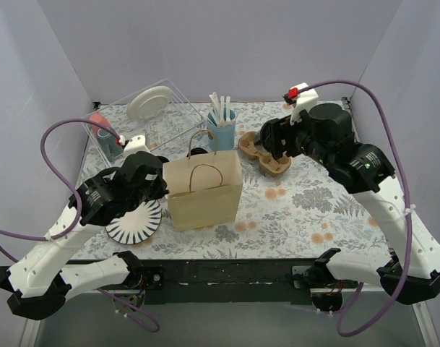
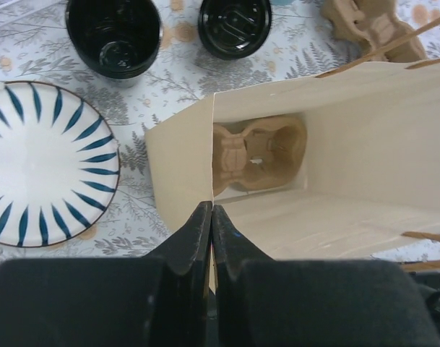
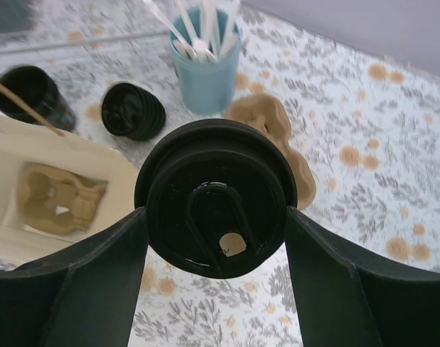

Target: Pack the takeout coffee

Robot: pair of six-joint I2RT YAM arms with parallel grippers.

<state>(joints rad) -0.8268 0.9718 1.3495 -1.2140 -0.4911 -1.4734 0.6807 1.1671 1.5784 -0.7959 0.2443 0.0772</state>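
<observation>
The takeout coffee (image 3: 216, 195), a small black cup with a black sip lid, hangs in the air between the fingers of my right gripper (image 3: 216, 217), which is shut on its sides. In the top view this gripper (image 1: 266, 142) hovers right of the brown paper bag (image 1: 205, 195), above a cardboard cup carrier (image 1: 272, 160). My left gripper (image 2: 212, 211) is shut on the bag's left rim (image 2: 178, 155), holding the mouth open. A second cardboard carrier (image 2: 259, 153) lies on the bag's floor.
Behind the bag stand a lidless black cup (image 2: 113, 32), a stack of black lids (image 2: 234, 25) and a light blue cup with white sticks (image 3: 204, 65). A blue-striped plate (image 1: 135, 220) lies left of the bag. A clear bin (image 1: 144, 123) sits at the back left.
</observation>
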